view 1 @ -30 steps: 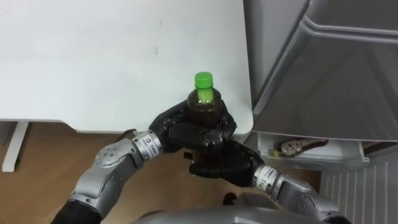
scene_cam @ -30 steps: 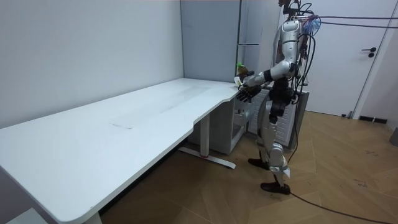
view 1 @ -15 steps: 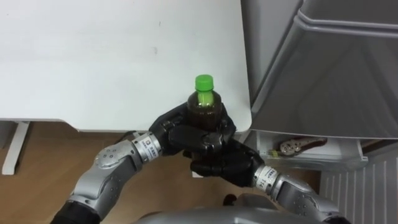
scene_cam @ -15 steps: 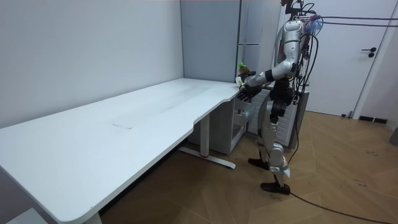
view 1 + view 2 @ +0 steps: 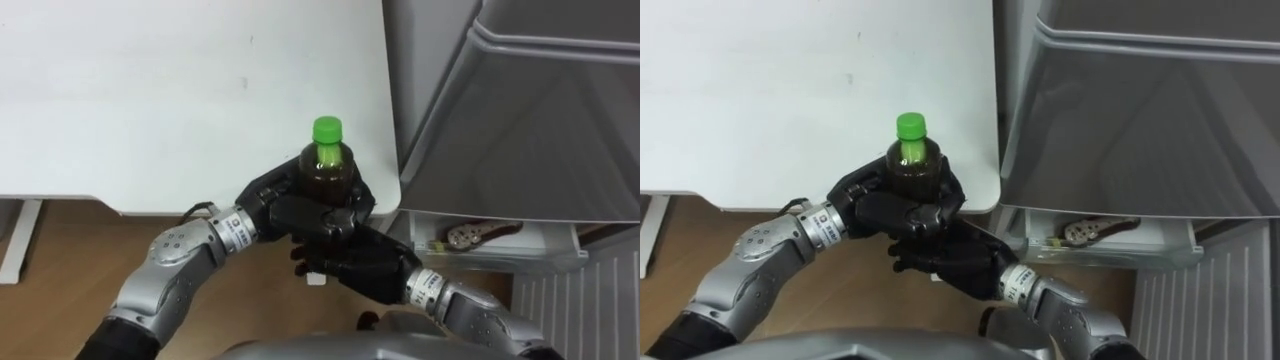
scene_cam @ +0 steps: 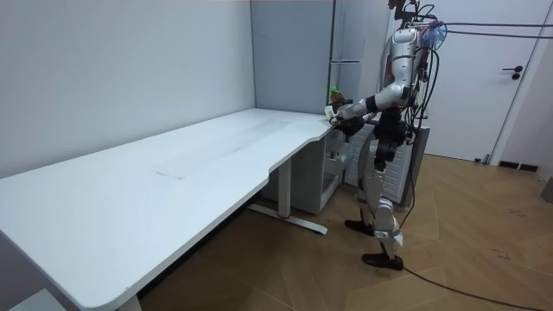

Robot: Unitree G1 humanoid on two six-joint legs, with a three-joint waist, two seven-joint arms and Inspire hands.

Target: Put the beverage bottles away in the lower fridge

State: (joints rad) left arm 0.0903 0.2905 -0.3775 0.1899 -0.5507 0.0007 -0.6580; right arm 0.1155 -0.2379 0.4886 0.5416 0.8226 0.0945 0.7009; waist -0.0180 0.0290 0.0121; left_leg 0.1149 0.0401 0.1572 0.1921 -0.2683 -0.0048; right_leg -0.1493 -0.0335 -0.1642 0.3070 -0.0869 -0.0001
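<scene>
The bottle [image 5: 327, 176], dark drink under a green cap [image 5: 326, 128], stands upright in the left hand above the rounded near-right corner of the white surface [image 5: 150, 90]. The left hand [image 5: 285, 205] reaches in from 8 o'clock and wraps its fingers round the bottle's body. The right hand [image 5: 350, 265] comes up from 5 o'clock just under the left. Its fingers are curled against the bottle's lower part and it is still closing there, though the left hand covers the contact. The hands hide the bottle's base, so I cannot tell whether it rests on the surface.

The surface's front edge runs just behind the hands, and its right edge lies close to the bottle at 3 o'clock. Only a narrow gap separates that edge from the grey fridge [image 5: 520, 110]. At 4 o'clock, below the fridge's grey front, a white tray [image 5: 540, 250] juts out with a small brown item [image 5: 468, 236] in it. Toward 10 and 12 o'clock the white top spreads wide.

In the room view the robot stands on wood floor [image 6: 467, 250] at the surface's far end, facing the table.
</scene>
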